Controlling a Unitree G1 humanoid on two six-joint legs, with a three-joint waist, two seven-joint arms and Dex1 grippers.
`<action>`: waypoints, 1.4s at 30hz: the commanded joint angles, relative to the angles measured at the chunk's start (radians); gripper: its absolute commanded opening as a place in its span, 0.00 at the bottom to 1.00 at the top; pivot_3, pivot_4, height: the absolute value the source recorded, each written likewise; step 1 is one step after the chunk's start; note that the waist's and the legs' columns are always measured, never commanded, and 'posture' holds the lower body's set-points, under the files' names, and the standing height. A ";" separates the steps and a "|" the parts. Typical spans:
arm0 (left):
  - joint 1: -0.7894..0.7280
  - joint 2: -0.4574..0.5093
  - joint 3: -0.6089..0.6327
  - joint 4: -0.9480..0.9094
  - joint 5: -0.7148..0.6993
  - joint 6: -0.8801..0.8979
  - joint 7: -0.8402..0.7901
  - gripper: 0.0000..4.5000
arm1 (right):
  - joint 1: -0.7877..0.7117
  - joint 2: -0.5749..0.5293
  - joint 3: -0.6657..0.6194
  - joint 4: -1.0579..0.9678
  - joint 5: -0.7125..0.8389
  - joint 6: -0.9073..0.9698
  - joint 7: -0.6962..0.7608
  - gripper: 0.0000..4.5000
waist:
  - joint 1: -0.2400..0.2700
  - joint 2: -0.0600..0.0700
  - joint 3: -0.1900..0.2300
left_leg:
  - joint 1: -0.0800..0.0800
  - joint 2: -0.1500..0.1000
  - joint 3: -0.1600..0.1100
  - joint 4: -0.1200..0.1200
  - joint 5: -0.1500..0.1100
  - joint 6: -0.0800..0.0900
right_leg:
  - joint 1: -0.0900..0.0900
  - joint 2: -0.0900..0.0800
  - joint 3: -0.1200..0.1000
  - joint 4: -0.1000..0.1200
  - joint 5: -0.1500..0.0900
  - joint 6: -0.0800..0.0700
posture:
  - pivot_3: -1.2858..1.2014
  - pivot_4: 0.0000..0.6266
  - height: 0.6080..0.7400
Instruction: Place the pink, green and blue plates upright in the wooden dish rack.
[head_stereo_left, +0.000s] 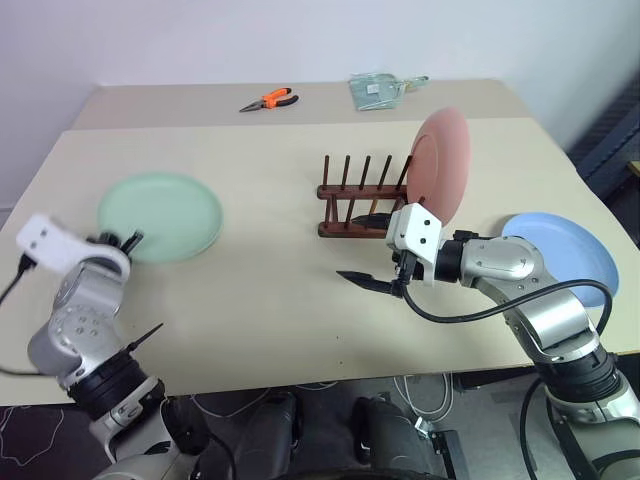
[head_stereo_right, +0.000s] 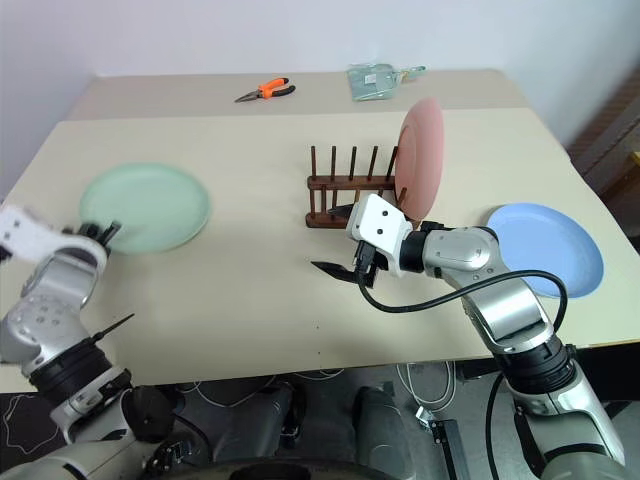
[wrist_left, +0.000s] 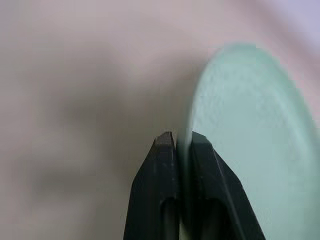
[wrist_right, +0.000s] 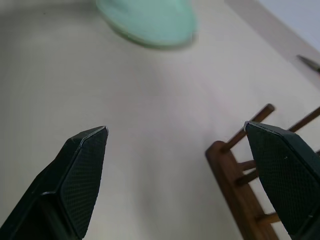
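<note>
Mint green and matte, the round green plate (head_stereo_left: 160, 217) lies flat at the table's left, its near rim pinched, as far as the blur allows, between the left gripper's (wrist_left: 181, 142) closed fingers. The right gripper (wrist_right: 177, 165) hangs wide open and empty just near of the dark wooden dish rack (head_stereo_left: 352, 196), where the pink plate (head_stereo_left: 442, 162) stands upright. The sky-blue plate (head_stereo_left: 565, 255) waits far right. Lift slowly, tilting the plate vertical before aiming between free pegs.

At the far edge of the table

We see orange-handled pliers (head_stereo_left: 268, 99) and, well apart to their right, a clear plastic bag (head_stereo_left: 378, 90) — both lying flat on the beige table (head_stereo_left: 250, 300).
</note>
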 joint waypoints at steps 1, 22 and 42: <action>-0.059 0.052 -0.164 -0.085 0.002 -0.100 -0.135 0.03 | -0.031 0.028 0.023 -0.060 -0.068 -0.050 -0.047 1.00 | -0.002 0.000 0.000 | 0.000 0.000 0.000 0.000 0.000 0.000 | 0.000 0.000 0.000 0.000 0.000 0.000 | 0.52 0.24 0.84; -0.170 0.009 -0.507 -0.193 -0.063 -0.119 -0.294 0.00 | -0.292 0.106 0.233 0.368 -0.893 -0.540 -0.452 0.16 | -0.033 0.000 0.000 | 0.000 0.001 0.001 -0.003 0.008 -0.007 | -0.003 0.005 0.001 0.002 0.000 0.001 | 0.52 0.24 0.84; 0.164 0.300 -0.707 -0.052 0.178 -0.490 -0.721 0.68 | -0.063 0.255 -0.324 -0.040 0.283 0.056 -0.258 0.00 | -0.028 0.001 0.002 | 0.001 0.001 0.000 -0.003 0.001 0.000 | -0.001 0.000 0.003 0.001 -0.001 -0.003 | 0.52 0.24 0.84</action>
